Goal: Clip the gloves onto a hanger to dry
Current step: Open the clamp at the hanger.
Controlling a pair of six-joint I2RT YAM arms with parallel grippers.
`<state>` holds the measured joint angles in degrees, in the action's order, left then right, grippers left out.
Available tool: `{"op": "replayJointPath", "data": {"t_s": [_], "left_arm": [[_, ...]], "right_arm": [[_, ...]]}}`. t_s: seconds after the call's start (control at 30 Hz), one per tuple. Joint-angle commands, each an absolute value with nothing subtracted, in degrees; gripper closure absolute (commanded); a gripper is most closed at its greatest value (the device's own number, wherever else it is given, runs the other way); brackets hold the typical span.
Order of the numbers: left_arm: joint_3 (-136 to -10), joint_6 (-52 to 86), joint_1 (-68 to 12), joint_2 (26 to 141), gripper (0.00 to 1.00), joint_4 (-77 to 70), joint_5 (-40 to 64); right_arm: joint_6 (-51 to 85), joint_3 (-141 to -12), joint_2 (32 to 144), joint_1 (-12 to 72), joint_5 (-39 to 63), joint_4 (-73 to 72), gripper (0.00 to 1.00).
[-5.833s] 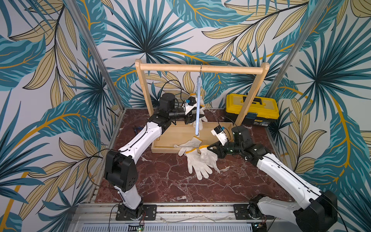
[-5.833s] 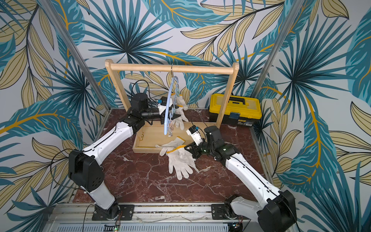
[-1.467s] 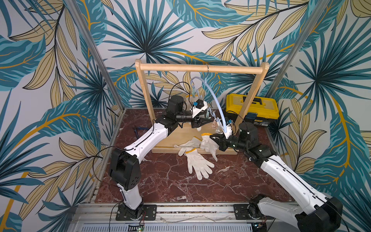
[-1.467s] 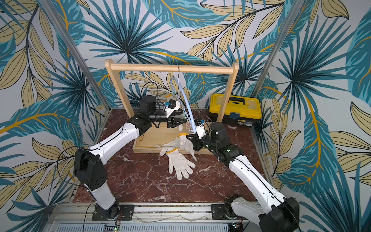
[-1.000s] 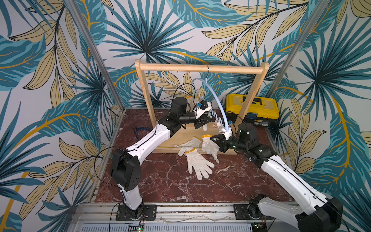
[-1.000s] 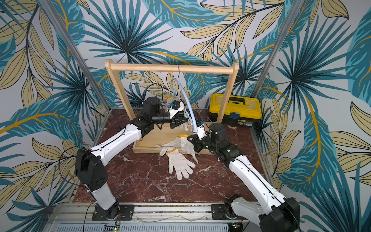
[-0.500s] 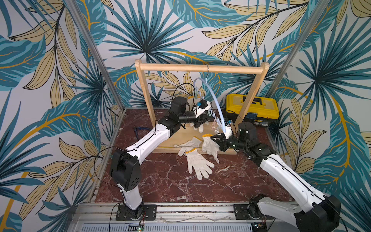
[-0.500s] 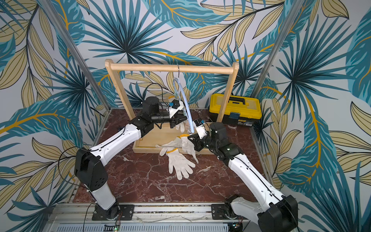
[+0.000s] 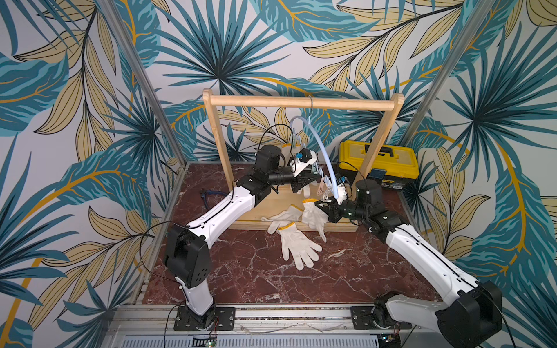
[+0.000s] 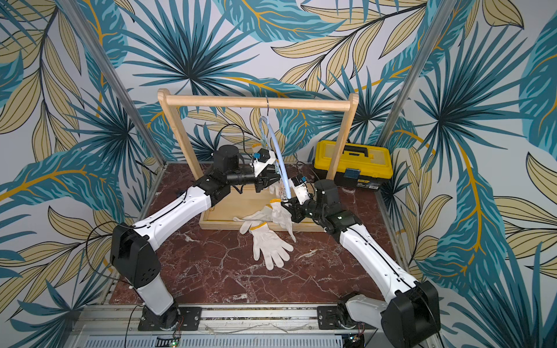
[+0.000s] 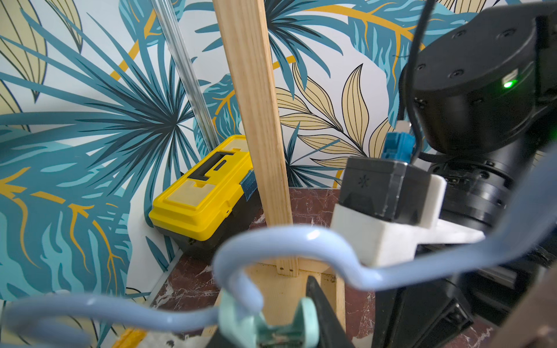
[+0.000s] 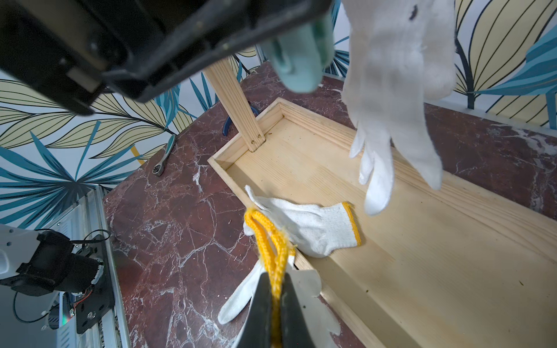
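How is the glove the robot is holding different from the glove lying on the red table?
The held glove is pinched by its yellow cuff in the right gripper; no gripper holds the table glove. The held glove hangs with its fingers pointing down; the table glove lies flat with its fingers spread. Both are white knitted gloves with yellow cuffs.

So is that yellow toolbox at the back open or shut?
Shut: the yellow toolbox has its lid flat down on the black base.
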<state>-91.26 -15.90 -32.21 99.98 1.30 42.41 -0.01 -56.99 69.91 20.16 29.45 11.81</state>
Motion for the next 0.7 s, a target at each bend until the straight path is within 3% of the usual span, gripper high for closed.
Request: {"op": "replayJointPath", "data": {"t_s": [0.0, 0.3, 0.67], "left_arm": [[-90.81, -15.64, -32.13, 96.81, 0.68, 0.53, 42.55], [-89.48, -16.08, -32.08, 95.45, 0.62, 0.53, 41.93], [-88.07, -14.77, -31.82, 95.04, 0.66, 0.53, 40.63]], "right_arm": [[0.00, -57.83, 70.07, 19.91, 30.78, 10.26, 1.00], [0.17, -57.91, 70.18, 19.94, 30.89, 10.53, 1.00], [0.17, -57.94, 70.14, 19.95, 30.86, 10.78, 1.00]]}}
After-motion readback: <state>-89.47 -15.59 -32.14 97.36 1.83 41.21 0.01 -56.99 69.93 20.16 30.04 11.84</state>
